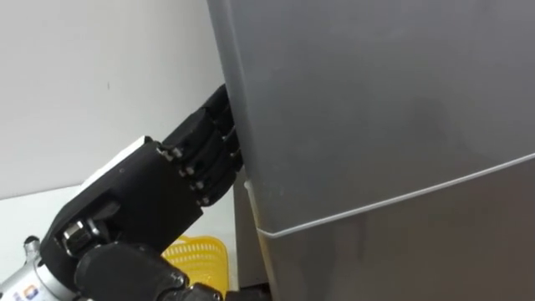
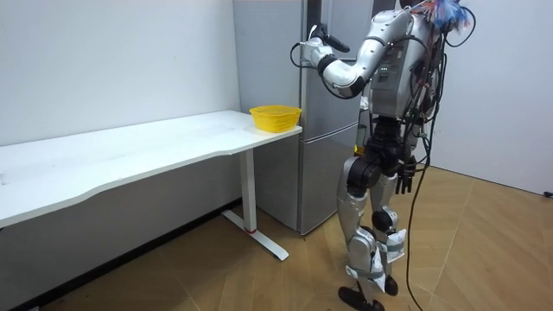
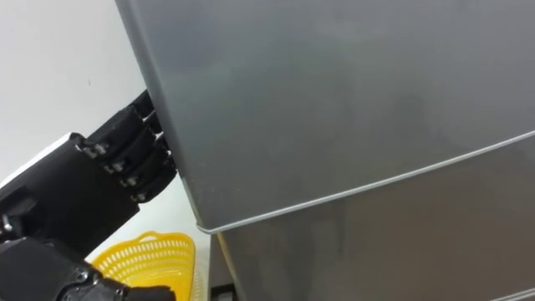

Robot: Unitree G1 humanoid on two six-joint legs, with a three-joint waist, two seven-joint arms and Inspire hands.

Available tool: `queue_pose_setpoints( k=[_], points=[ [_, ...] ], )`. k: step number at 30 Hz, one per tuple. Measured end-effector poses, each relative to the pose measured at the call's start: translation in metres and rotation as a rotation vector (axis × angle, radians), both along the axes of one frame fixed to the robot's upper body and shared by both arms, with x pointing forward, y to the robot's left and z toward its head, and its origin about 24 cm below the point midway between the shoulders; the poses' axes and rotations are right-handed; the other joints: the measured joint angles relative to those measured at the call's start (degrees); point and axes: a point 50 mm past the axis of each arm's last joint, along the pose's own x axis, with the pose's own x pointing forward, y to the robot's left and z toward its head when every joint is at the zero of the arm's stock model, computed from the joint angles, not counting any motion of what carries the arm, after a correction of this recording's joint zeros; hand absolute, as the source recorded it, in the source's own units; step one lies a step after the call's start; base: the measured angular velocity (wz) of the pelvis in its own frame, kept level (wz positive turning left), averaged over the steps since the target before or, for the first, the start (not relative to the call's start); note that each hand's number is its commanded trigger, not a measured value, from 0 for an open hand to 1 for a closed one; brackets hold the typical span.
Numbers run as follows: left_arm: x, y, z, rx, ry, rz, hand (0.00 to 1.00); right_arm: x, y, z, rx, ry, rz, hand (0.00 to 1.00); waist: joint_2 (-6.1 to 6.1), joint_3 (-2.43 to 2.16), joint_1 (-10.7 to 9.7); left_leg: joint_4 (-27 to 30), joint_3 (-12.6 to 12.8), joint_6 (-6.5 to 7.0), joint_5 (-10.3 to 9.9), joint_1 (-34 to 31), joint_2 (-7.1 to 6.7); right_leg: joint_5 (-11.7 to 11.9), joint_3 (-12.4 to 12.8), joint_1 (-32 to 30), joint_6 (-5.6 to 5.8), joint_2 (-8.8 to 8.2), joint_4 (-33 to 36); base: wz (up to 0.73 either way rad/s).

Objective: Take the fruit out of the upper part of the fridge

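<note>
Left robot hand (image 1: 196, 159) reaches behind the edge of the fridge's (image 2: 333, 112) upper door (image 1: 376, 109). Its fingertips are hidden, so its grasp cannot be told. The item to retrieve lies unseen inside. Risk: a shallow hold may slip off the smooth edge once pulled.

Upper fridge door (image 1: 376, 109) slightly open, a flat barrier, free room along its left edge where the left hand (image 1: 138, 201) sits, yellow basket (image 1: 201, 255) on the white table (image 2: 155, 147) just below, open floor (image 2: 484, 250) at the room view's right.
</note>
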Motion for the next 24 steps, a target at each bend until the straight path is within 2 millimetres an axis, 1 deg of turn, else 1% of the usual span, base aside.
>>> queue_pose_setpoints(
  k=[4,5,6,7,10,13,24],
  points=[
    [0.001,-0.002,0.001,0.001,-0.004,-0.011,1.0,0.001,0.001,0.0,0.013,0.007,0.01,0.0,-0.6,0.03,0.03,0.02,0.0,0.0,0.0,-0.01,0.0,0.0,-0.01,0.05,0.01,0.0,-0.01,0.0],
    [0.001,-0.002,0.001,0.0,-0.004,-0.01,0.64,0.001,0.001,-0.001,0.015,0.008,0.009,0.0,-0.72,0.04,0.04,0.02,0.0,0.0,0.0,-0.01,0.0,0.0,-0.02,0.06,0.02,0.0,-0.01,0.0],
    [0.001,-0.002,0.001,0.0,-0.005,-0.008,0.09,0.001,0.002,-0.001,0.017,0.01,0.009,0.0,-0.93,0.08,0.08,0.02,0.0,0.0,0.0,-0.01,-0.01,0.0,-0.03,0.08,0.02,0.0,-0.01,0.03],
    [0.001,-0.001,0.002,-0.002,-0.007,-0.001,0.0,0.001,0.002,-0.001,0.019,0.01,0.009,0.0,-1.2,0.13,0.09,0.03,0.0,0.0,0.0,-0.03,-0.01,0.01,-0.04,0.08,0.02,0.0,-0.02,0.04],
    [0.002,-0.002,0.004,-0.001,-0.022,-0.014,0.0,0.0,0.002,-0.001,0.021,0.012,0.009,0.0,-1.56,-0.05,0.08,0.03,0.0,0.0,0.0,-0.05,-0.03,0.0,0.03,0.13,0.03,0.0,-0.04,0.01],
    [0.0,-0.007,0.003,0.001,-0.033,-0.064,0.0,0.0,0.002,-0.001,0.018,0.017,0.02,0.0,-1.93,-0.08,0.07,0.05,0.0,0.01,0.0,-0.1,-0.04,0.01,0.06,0.1,0.06,0.0,-0.05,0.0],
    [-0.002,-0.011,0.005,0.006,-0.061,-0.103,0.0,0.0,0.001,-0.001,0.003,0.036,0.07,0.0,-1.64,-0.08,-0.36,0.08,0.0,0.04,0.02,-0.13,-0.07,-0.01,0.08,0.16,0.13,-0.03,-0.03,0.0]
  ],
)
